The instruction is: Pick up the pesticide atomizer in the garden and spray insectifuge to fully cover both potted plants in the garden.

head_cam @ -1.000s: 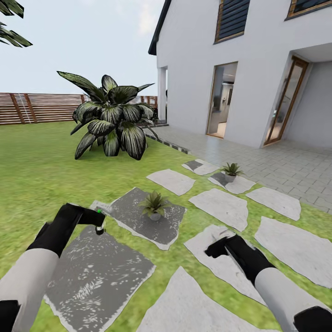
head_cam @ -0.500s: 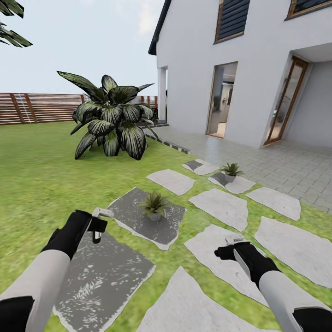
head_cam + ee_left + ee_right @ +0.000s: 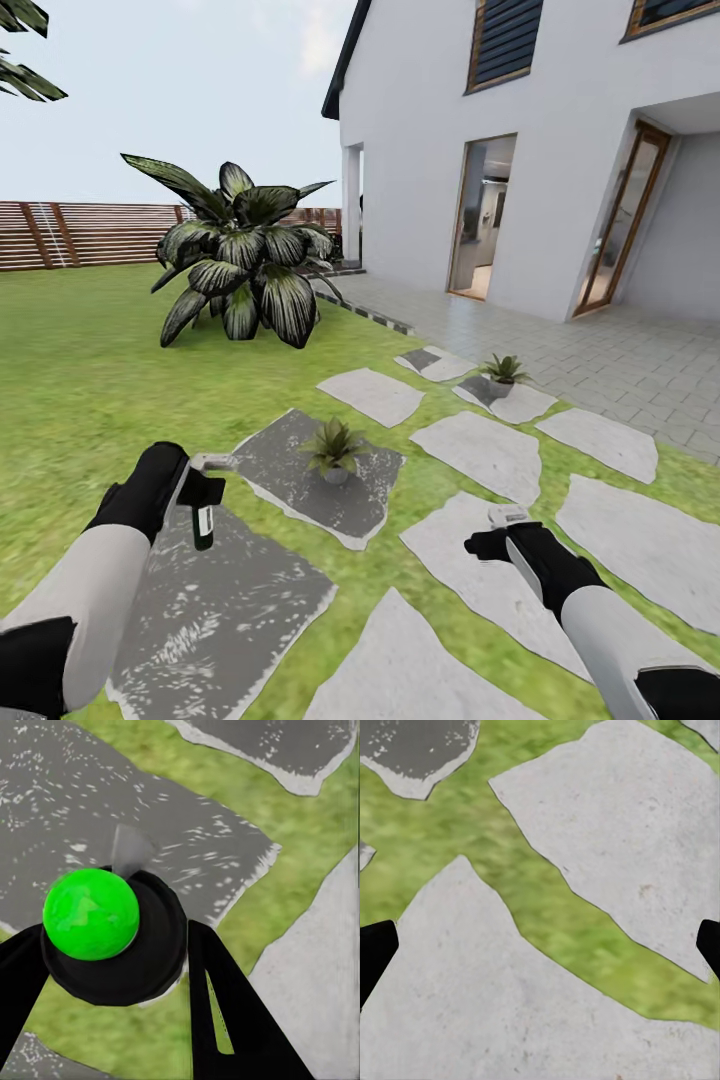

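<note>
Nearest us, over the lawn, our left gripper (image 3: 203,497) is clamped on the slim dark green pesticide atomizer with pale label and black top; in the head view the bottle hangs roughly upright with its nozzle turned toward the plants, above the far edge of the darkened, speckled grey stone slab (image 3: 215,610). From the left wrist camera we see the black fingers (image 3: 225,1005) pinching the bottle's round top, marked with a bright green ball (image 3: 91,913). Our right gripper (image 3: 490,535) hovers empty over a pale stone slab (image 3: 470,560), its fingertips spread wide at the frame's edges in the right wrist view.

So picking up looks done. We judge the spraying under way: the near small rosette plant in its grey pot (image 3: 333,450) sits on another darkened slab (image 3: 300,470), while the far potted rosette (image 3: 503,372), near the paved terrace's (image 3: 610,360) edge, stands on a slab only partly dark. Both plants remain to be fully covered, as far as we can tell.

Compared with 0.5 s ago, the atomizer has dropped slightly and the left forearm has drawn back; 1 s ago the bottle was barely visible.
</note>
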Controlling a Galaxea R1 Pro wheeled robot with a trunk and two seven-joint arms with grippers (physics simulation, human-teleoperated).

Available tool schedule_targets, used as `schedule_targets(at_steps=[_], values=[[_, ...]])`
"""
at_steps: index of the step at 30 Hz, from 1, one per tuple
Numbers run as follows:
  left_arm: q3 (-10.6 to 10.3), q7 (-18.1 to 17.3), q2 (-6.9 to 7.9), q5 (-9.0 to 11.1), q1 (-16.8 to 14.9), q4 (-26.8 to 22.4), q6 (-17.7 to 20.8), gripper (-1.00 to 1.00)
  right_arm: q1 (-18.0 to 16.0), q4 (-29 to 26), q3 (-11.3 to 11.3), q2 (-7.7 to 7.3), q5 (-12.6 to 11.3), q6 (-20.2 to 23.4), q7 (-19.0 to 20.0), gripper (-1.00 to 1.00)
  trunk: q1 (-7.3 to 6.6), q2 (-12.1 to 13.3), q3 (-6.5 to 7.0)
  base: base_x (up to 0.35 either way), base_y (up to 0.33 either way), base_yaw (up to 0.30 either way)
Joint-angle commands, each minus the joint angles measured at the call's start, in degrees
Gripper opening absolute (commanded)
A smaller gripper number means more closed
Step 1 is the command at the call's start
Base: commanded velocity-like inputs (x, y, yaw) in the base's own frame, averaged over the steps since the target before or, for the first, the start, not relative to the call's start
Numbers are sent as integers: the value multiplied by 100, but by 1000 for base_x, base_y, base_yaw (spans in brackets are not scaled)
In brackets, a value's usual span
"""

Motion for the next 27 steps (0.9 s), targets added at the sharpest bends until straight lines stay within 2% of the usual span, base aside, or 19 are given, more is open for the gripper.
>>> schedule_targets(at_steps=[1, 8, 20, 27], values=[[34, -57, -2, -58, -15, 70, 24, -100, -2, -14, 37, -7, -5, 33, 10, 100, 3, -3, -6, 314, 0, 0], [43, -54, 8, -61, -30, 350, 36, -100, -3, -23, 30, -6, -6, 185, 10, 100, 3, -3, 11, 330, 112, -148], [41, -53, 9, -63, 11, 365, 31, -100, -3, -19, 28, -6, -6, 221, 10, 100, 3, -3, 25, 287, 239, -221], [34, -53, 9, -63, 13, 365, 31, -100, -3, -19, 4, -13, -6, 222, 10, 100, 3, -3, -16, 268, 255, -70]])
